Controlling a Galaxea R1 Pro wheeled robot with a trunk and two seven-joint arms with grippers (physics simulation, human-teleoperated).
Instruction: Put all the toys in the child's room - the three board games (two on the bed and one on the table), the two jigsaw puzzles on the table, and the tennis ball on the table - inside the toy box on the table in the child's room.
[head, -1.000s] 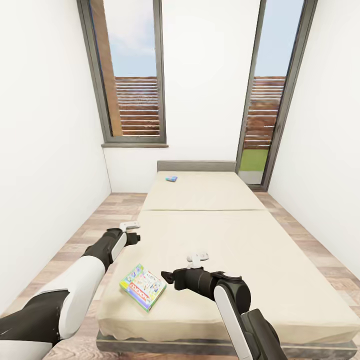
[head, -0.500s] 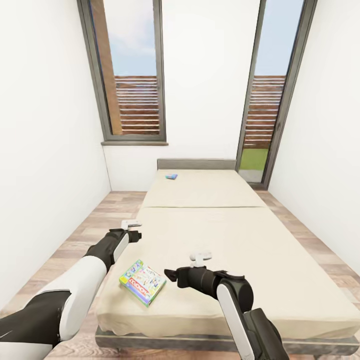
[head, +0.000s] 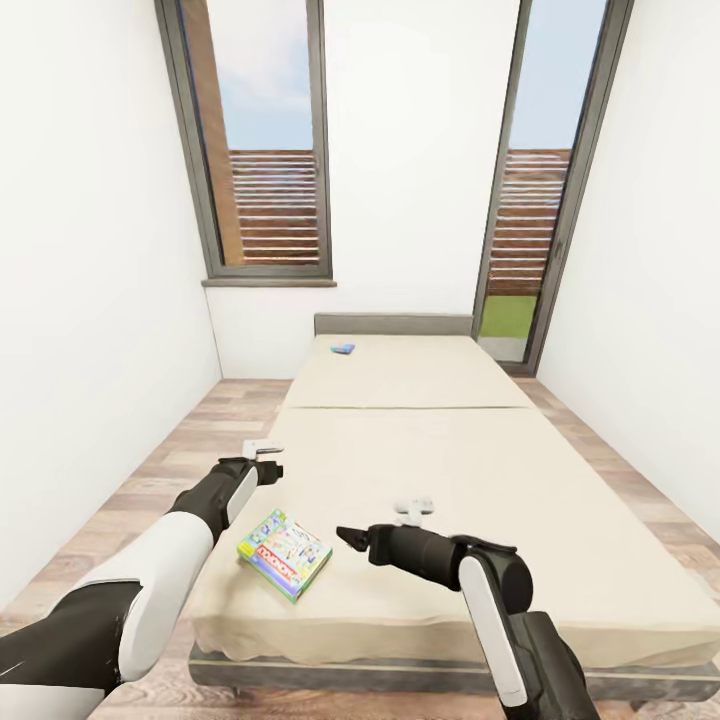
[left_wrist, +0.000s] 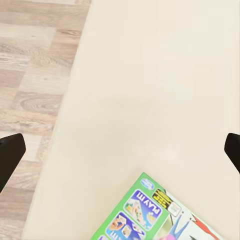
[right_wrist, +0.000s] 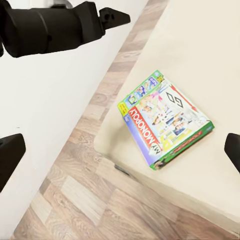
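Note:
A green-edged colourful board game (head: 285, 553) lies flat on the cream bed (head: 470, 480), near its front left corner. A small blue board game (head: 343, 349) rests at the far end by the headboard. My right gripper (head: 347, 539) hovers just right of the colourful box, open and holding nothing; its wrist view looks down on the box (right_wrist: 165, 117) between the spread fingertips (right_wrist: 10, 155). My left gripper (head: 272, 468) hangs over the bed's left edge, beyond the box, also open and not holding anything. The box's corner (left_wrist: 160, 215) shows in the left wrist view.
Wood-plank floor (head: 170, 470) runs along both sides of the bed between white walls. A tall window (head: 265, 150) and a glass door (head: 530, 190) stand behind the grey headboard (head: 393, 324). My left forearm (right_wrist: 50, 30) crosses the right wrist view.
The whole picture has slid slightly, so the camera moved. My right gripper has shifted a little to the right and away from the colourful box. The box has stayed put.

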